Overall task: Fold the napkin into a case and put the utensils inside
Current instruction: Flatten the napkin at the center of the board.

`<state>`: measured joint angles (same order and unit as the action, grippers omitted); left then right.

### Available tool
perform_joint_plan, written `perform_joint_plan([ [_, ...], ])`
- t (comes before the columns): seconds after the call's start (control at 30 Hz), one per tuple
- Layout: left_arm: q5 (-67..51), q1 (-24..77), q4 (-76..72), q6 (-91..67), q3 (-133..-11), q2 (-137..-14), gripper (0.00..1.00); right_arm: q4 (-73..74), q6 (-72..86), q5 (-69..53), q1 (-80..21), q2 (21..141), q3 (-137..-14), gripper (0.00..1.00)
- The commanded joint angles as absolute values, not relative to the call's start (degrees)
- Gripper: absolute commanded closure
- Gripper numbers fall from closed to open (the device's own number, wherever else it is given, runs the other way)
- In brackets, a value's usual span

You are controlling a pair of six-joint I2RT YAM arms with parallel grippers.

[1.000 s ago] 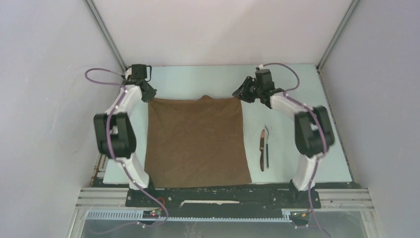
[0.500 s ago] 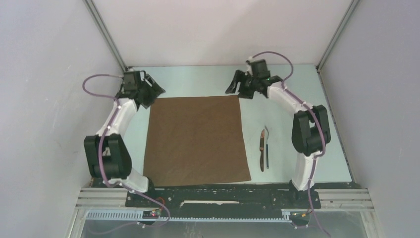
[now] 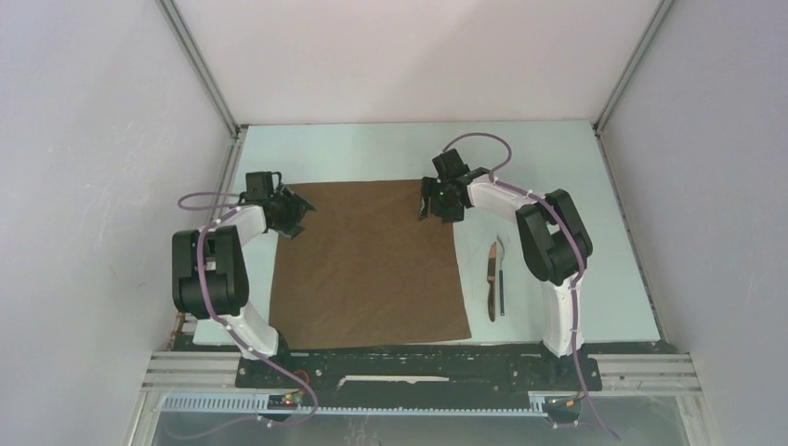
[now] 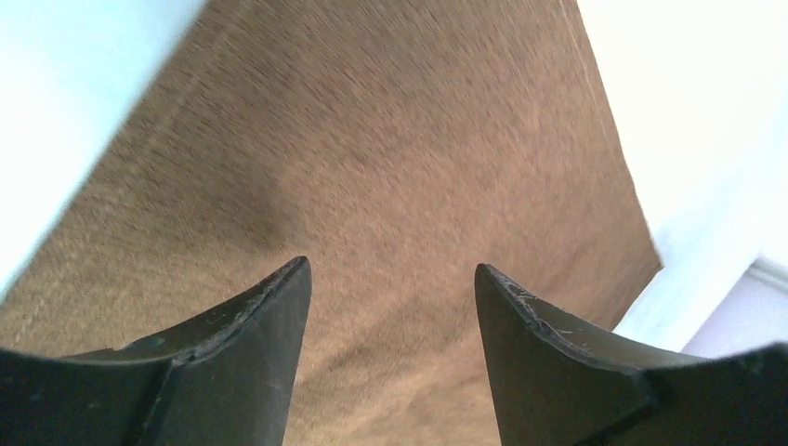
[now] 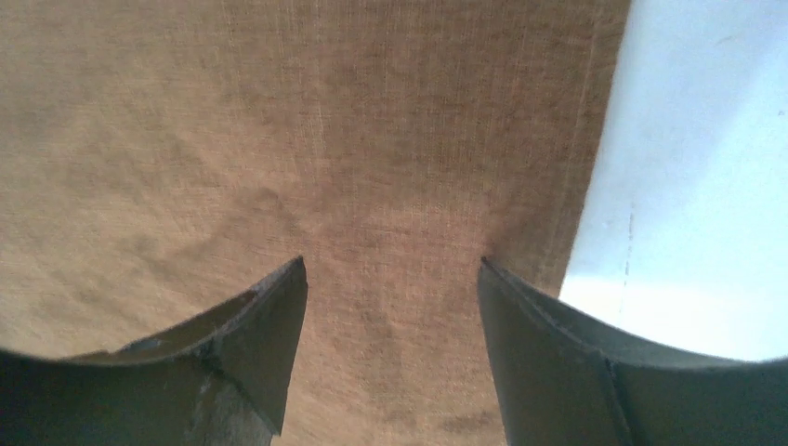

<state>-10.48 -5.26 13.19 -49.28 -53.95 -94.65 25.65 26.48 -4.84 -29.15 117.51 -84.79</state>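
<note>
Top cam: high at the near side, looking down over whole tabletop [image 3: 548, 158]. Wrist cams: very close, looking past own jaws. All three share the napkin [image 3: 372, 269], far end.

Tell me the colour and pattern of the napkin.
Plain brown with no pattern. The napkin and its fine weave show best in the right wrist view.

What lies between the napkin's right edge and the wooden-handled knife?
Nothing: the top external view shows only a bare strip of pale table between the napkin and the knife; they do not touch.
</note>
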Motion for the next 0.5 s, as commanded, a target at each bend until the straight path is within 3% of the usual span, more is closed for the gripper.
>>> perform_joint_plan([
  [0.0,-12.72,-6.67,3.19,-56.89,-53.54,-97.2,0.29,21.52,29.38,-3.17,-28.44,119.48,-87.92,0.24],
  [0.47,-14.27,-8.68,9.99,-67.2,-71.43,-115.75,0.24,19.54,33.87,-6.75,-22.93,126.01,-93.27,0.24],
])
